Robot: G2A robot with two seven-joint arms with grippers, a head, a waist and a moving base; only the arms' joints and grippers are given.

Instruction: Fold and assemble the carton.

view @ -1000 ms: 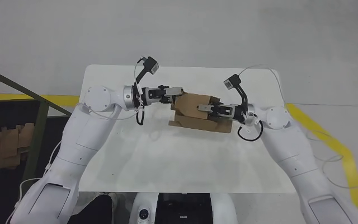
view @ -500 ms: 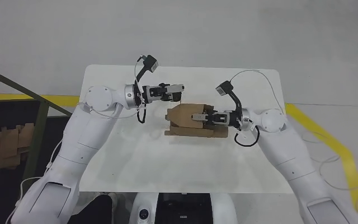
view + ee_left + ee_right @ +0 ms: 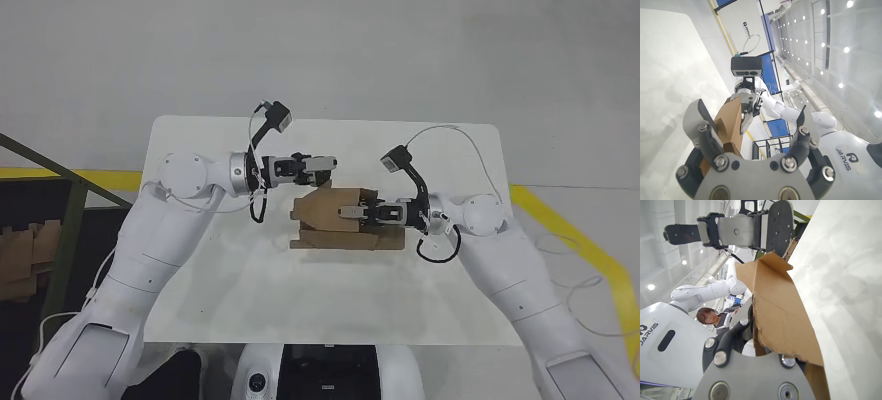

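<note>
Carton: the brown carton (image 3: 335,215) is held in the air above the middle of the tabletop (image 3: 220,290). It is part opened, its long axis runs left to right, and loose flaps stand up at its left end.

Right claw: the right claw (image 3: 350,211) comes in from the right along that axis and is clamped on an upper wall of the carton. In its wrist view the board runs straight into the claw, hiding one finger.

Left claw: the left claw (image 3: 327,164) hangs at the carton's far-left corner with its fingers spread wide and nothing between them.

Key relation: the carton lies just to the near right of the left claw. One of the left claw's fingers (image 3: 705,115) sits beside an upstanding flap; whether it touches cannot be told.

Nearer arm: the left claw is closer to the loose left-end flaps, and the right claw is taken up with holding.

Step judged: probably folding in a left-end flap while the right claw steadies the body, with assembly well short of done.

Next move calls for: a push from the far left toward the right claw, roughly along the long axis, so that the held wall braces it.

Risk: a push across the axis could twist the carton in the right claw or crumple the flap.
</note>
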